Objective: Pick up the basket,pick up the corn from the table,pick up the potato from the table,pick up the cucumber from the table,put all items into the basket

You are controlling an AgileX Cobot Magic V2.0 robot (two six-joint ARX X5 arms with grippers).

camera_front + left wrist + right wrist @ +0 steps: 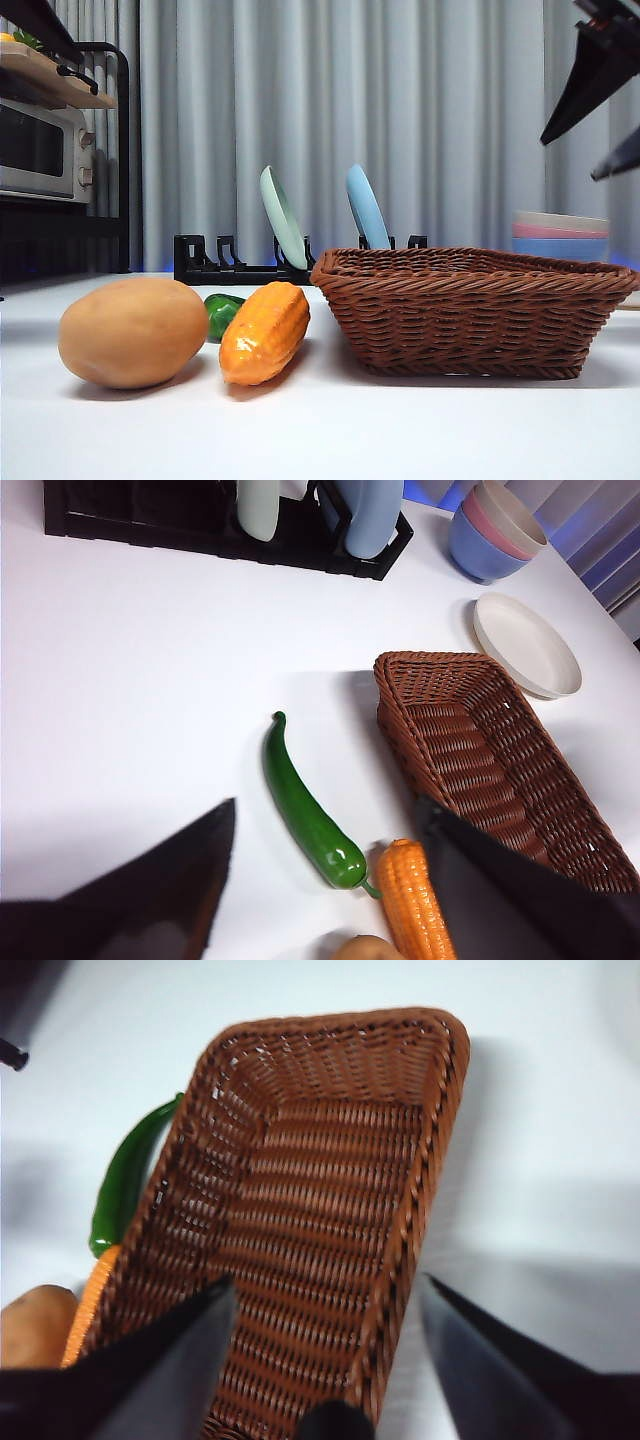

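Note:
The brown wicker basket [470, 310] stands empty on the white table [320, 430], right of centre. The orange corn [265, 332] lies just left of it, the tan potato [133, 331] further left, and the green cucumber [222, 312] behind them. My right gripper [325, 1310] is open above the basket [310, 1210], its jaws spread over the rim; it shows at the top right of the front view [600, 90]. My left gripper [325, 870] is open and empty high above the table at the far left.
A black dish rack [240, 265] holding a pale green plate and a blue plate stands at the back. Stacked pastel bowls [560, 235] sit behind the basket, with a white plate [525, 655] near them. A microwave on a shelf [45, 150] is at far left.

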